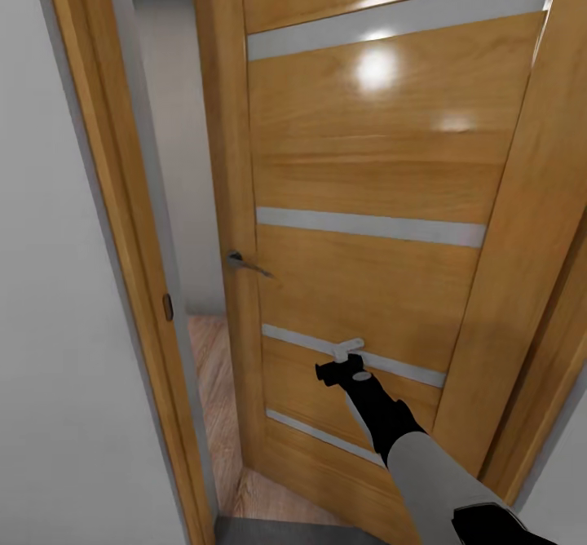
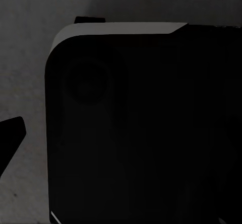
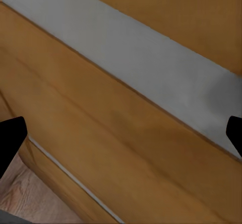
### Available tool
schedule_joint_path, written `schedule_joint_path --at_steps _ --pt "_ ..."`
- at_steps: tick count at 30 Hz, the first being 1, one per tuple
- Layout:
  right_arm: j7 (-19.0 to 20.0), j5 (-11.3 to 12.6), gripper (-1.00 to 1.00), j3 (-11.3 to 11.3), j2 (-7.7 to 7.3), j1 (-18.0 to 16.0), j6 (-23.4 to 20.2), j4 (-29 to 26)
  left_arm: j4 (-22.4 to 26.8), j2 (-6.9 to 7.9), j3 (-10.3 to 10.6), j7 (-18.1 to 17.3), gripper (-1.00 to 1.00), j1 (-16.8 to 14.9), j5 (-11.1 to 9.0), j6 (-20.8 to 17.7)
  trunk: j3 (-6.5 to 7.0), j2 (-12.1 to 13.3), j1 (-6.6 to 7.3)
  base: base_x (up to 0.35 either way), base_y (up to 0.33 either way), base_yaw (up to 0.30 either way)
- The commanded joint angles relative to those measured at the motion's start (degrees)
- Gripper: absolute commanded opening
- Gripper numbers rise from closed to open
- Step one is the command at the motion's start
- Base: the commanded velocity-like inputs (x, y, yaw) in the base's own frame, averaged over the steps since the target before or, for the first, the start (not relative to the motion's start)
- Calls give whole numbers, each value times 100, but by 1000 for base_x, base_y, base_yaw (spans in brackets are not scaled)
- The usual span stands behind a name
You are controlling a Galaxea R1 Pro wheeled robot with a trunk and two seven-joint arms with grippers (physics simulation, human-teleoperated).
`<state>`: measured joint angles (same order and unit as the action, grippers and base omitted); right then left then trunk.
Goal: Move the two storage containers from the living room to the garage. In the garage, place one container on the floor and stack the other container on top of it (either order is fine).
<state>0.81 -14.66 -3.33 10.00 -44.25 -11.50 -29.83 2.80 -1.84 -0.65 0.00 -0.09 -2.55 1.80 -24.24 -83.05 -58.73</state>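
A wooden door [image 1: 367, 227] with pale grey horizontal strips stands ajar right in front of the robot, hinged somewhere to the right and swung so that a narrow gap opens along its left edge. Through that gap a strip of light wood-plank floor [image 1: 214, 398] runs away into the far room, beside a plain white wall. A metal lever handle [image 1: 244, 263] juts from the door's left edge, and the wooden door frame [image 1: 122, 235] rises at the left, with a small latch plate set into it. The right arm reaches forward from the lower right, and the right gripper [image 1: 346, 357] is up against the lower part of the door, at one of the grey strips. In the right wrist view the two dark fingertips [image 3: 11, 141] sit far apart at the picture's edges, so the jaws are spread wide with nothing between them, and the door's grain and a grey strip [image 3: 146, 63] lie close ahead. The left wrist view is dim: a dark rounded body [image 2: 136, 128] over mottled grey concrete floor [image 2: 25, 58], with one dark fingertip [image 2: 10, 133] at the edge; whether the left gripper is open or closed cannot be told. A sliver of that grey floor also shows at the near bottom edge in the head view, so the robot stands on the concrete side of the doorway.
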Motion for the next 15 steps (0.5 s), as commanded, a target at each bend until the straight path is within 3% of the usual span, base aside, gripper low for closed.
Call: schedule_joint_path --at_steps 1,11,15 --pt "-14 -114 100 -10 0 -5 -27 -91 1 -1 -5 0 100 0 -27 14 -5 -3 0 5 0 0" --pt "-29 -142 100 -17 0 -8 11 -90 1 -4 -5 0 100 0 -26 14 -5 -3 0 1 0 0" --pt "-91 -147 100 -18 0 -111 262 -100 4 -9 -6 -2 100 0 -22 14 -5 -3 0 0 0 0"
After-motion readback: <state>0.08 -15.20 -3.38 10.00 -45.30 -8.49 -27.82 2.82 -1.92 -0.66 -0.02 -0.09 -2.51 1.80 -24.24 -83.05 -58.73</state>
